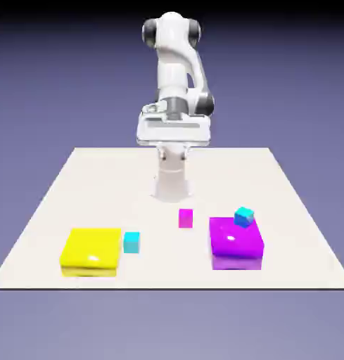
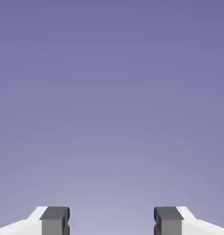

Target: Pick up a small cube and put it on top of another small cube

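Observation:
The small cube (image 1: 186, 218), tiny and bright magenta-pink, lies on the table near the middle. Another small cube (image 1: 244, 216), cyan and turned corner-forward, sits on the far right corner of a big flat purple-magenta block (image 1: 234, 245). My gripper (image 1: 172, 133) hangs high above the table's far side, well away from both cubes. In the hand view the gripper (image 2: 111, 222) is open: the two grey fingertips (image 2: 55, 220) stand wide apart with only the blue-violet backdrop between them. Neither cube shows in that view.
A big flat yellow block (image 1: 91, 251) lies at the exterior view's front left. A second tiny cyan cube (image 1: 131, 242), facing square-on, rests against its right side. The robot's white base (image 1: 172, 179) stands behind the magenta cube.

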You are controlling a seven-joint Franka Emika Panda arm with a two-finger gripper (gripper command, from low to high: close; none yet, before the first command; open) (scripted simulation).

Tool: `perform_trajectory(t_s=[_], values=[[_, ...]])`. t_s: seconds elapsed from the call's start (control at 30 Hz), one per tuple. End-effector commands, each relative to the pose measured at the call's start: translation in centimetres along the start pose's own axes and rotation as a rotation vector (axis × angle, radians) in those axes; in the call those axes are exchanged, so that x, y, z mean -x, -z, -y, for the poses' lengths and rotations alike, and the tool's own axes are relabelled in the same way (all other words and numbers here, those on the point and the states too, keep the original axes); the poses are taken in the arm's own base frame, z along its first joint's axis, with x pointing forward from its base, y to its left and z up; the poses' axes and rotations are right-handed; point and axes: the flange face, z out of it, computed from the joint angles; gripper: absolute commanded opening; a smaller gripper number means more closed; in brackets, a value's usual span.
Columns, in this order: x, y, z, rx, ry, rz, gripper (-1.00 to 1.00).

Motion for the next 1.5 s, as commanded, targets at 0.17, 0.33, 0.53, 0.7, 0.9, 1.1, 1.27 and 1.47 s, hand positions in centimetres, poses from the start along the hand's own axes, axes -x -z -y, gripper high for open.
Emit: perform_trajectory(t_s=[0.17,0.33,0.53,0.7,0.9,1.1,1.27,1.47], values=[[7.7,-7.9,-4.6,0.316,-0.043,0.357,0.00],[15.0,-11.6,-9.5,0.598,-0.071,0.636,0.00],[21.3,-13.1,-14.0,0.828,-0.087,0.842,0.00],[24.6,-15.6,-17.0,0.828,-0.087,0.842,0.00],[23.0,-14.5,-15.5,0.827,-0.087,0.843,-1.00],[21.2,-12.1,-12.1,0.750,0.086,0.842,-1.00],[22.4,-11.3,-9.3,0.594,0.452,0.828,-1.00],[24.3,-10.0,-6.2,0.425,0.899,0.788,-1.00]])
